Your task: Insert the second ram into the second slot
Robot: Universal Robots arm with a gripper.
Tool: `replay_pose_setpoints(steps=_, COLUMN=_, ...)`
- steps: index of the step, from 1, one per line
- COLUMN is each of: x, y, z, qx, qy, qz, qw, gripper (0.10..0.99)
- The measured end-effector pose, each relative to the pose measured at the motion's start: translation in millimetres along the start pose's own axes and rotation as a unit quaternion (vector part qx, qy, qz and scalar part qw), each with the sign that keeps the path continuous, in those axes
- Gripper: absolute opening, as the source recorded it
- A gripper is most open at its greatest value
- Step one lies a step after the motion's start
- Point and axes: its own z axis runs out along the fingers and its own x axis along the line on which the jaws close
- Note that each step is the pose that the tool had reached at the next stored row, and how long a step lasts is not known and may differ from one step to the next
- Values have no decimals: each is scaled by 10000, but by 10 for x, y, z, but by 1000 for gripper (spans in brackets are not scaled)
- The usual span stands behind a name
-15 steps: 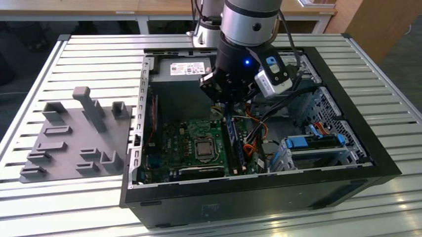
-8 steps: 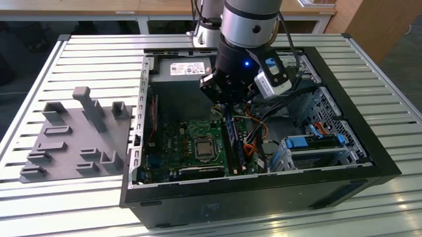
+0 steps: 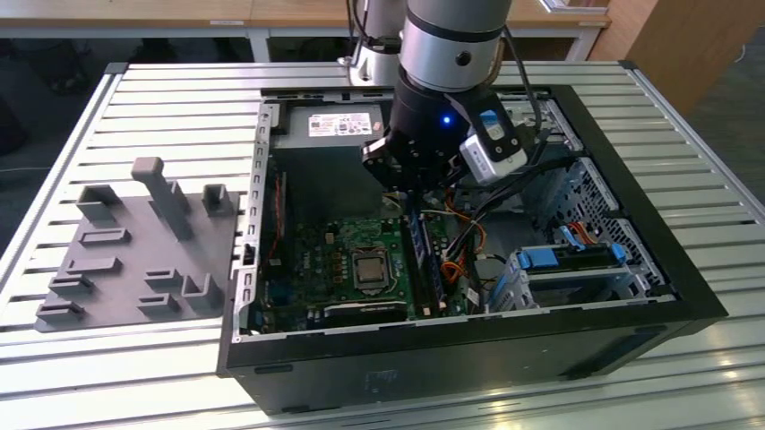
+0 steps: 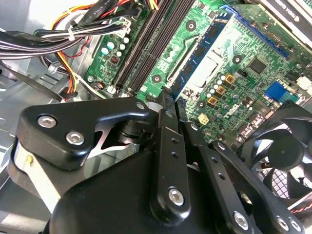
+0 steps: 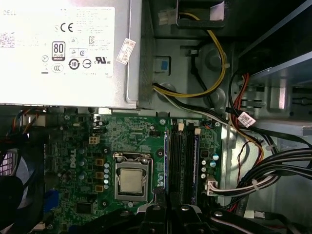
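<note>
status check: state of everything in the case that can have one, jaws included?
gripper: jaws shut on the second ram.
second ram: held on edge over the motherboard, apparently not seated in a slot.
black memory slots: one filled, the other looks empty.
CPU socket: uncovered, no cooler on it.
computer case: lying flat, side panel off.

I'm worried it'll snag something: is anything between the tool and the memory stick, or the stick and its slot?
Nothing visible does. The tool sits right at one end of the second ram, which is still held above the memory slots.
</note>
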Motion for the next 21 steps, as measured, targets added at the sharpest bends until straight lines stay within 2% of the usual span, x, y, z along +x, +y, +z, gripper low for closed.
replay_pose_setpoints(steps=8, x=-1, y=-4, z=29, qx=-13, qy=-3, qz=-1, qw=10000, gripper=137)
replay_pose_setpoints(steps=13, x=-5, y=-4, z=81, qx=-51, qy=-30, qz=-3, qw=10000, gripper=137)
replay_pose_setpoints(steps=17, x=-6, y=-3, z=110, qx=-51, qy=-53, qz=-2, qw=10000, gripper=137)
replay_pose_setpoints(steps=21, x=-7, y=-3, z=131, qx=-51, qy=-53, qz=-1, qw=10000, gripper=137)
